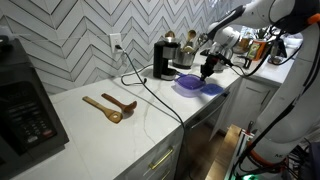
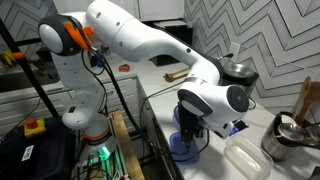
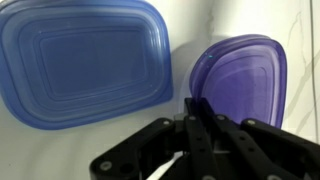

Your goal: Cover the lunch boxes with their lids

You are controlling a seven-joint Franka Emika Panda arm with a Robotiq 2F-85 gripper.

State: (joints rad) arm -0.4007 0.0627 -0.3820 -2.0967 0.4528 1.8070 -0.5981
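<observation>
The black gripper has its jaws together at the left rim of the flat purple plastic lid, which lies right of the flat blue plastic lid. Whether it pinches the rim is unclear; so thin a hold could slip and drop the lid.

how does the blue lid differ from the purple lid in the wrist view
The blue lid shows as a wide rounded rectangle; the purple lid looks narrower and rounder. The gripper is shut on the purple lid's edge, while the blue lid lies clear of it. Both are flat, translucent plastic with rounded corners.
</observation>
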